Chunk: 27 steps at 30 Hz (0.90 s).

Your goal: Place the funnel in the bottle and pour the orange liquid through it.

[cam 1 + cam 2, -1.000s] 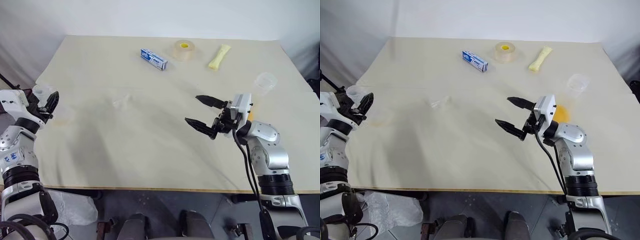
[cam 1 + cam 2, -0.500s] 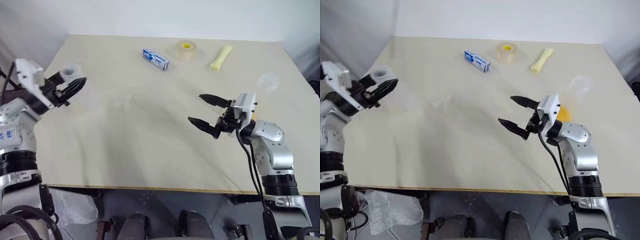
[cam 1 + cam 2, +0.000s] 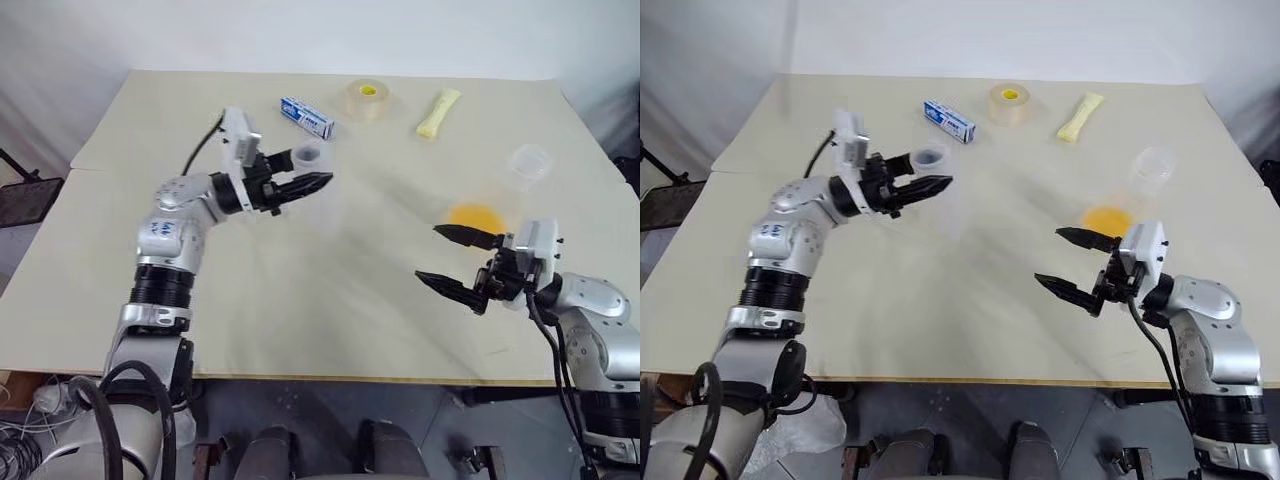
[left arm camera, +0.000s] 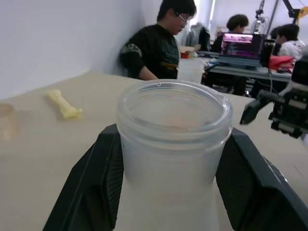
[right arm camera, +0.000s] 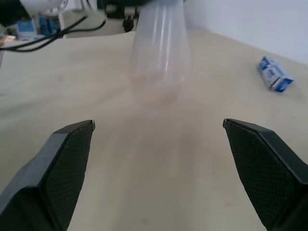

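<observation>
Gripping the bottle [image 3: 307,160] neck, left claw [image 3: 318,182] over table centre; right claw [image 3: 447,257] spread wide, empty

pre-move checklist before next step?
1. Left pincer clamped on the bottle neck: ok.
2. Bottle upright, mouth up: ok.
3. Funnel seated in the bottle mouth: not ok, the mouth is bare.
4. Funnel's place on the table: cannot tell.
5. Right pincer open and empty: ok.
6. Orange liquid close beside the right pincer: ok.
</observation>
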Available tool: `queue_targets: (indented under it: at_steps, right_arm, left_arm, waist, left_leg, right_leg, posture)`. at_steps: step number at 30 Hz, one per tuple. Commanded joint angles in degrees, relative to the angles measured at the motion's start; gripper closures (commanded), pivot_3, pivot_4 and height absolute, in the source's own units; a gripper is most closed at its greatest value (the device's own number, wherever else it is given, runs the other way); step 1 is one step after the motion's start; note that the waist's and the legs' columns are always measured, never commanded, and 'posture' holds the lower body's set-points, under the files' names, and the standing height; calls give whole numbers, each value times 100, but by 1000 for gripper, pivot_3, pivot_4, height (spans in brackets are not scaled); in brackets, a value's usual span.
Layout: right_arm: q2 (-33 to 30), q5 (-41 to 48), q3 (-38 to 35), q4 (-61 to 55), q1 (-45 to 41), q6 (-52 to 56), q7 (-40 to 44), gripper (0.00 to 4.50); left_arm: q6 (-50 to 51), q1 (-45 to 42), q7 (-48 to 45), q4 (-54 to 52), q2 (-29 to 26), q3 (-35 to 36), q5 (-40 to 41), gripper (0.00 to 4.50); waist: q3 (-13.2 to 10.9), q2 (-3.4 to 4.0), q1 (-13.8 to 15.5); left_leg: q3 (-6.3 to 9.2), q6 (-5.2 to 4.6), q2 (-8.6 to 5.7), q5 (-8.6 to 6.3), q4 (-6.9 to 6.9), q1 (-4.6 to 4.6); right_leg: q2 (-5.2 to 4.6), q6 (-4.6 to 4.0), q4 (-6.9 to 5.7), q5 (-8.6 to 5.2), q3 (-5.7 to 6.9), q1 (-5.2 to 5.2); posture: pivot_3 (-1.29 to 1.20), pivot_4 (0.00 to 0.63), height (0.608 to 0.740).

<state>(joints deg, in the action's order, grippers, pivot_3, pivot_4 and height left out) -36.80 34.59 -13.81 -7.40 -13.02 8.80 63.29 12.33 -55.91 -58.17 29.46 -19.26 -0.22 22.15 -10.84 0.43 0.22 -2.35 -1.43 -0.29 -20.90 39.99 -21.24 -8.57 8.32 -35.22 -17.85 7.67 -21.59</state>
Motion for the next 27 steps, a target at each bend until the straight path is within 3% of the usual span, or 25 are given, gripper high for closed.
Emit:
queue_targets:
  at_steps: [1, 10, 17, 23, 27]
  right_arm:
    - [42, 124, -217, -501, 269, -86, -189, 0]
    - [147, 74, -366, -940, 700, -155, -753, 0]
    - [133, 73, -391, -1024, 773, -176, -868, 0]
    - [75, 74, -357, -985, 724, -182, -849, 0]
    - [-12, 91, -340, -905, 648, -145, -738, 0]
  left_arm:
    - [-443, -151, 5, 379, 195, -182, -345, 2206]
    - [-1171, -166, 125, 1247, 582, -487, -1059, 2206]
    - [-1006, -135, 51, 1000, 617, -376, -957, 53]
    - [-441, 204, 191, 61, 265, -121, -741, 17]
    - [340, 725, 228, -1067, -264, 153, -451, 17]
  waist:
    - [-1, -1, 33]
    - [0, -3, 158]
    - [0, -3, 132]
    - [0, -3, 112]
    - [0, -3, 107]
  left_leg:
    - [-2, 0, -1, 0, 0, 0]
    - [-33, -2, -1, 0, 9, -5]
    - [-41, -4, 0, 1, 10, -5]
    - [-40, -4, 3, 1, 6, -3]
    - [-6, -4, 6, 1, 6, -2]
  right_leg:
    - [0, 0, 6, 0, -1, 2]
    - [0, 0, 19, 0, 0, 7]
    - [0, 1, 21, 1, -1, 8]
    - [1, 1, 20, 1, -1, 6]
    - [1, 1, 19, 1, -4, 4]
  posture:
    - [0, 150, 740]
    - [0, 150, 740]
    - [0, 150, 740]
    - [0, 150, 740]
    - [0, 150, 740]
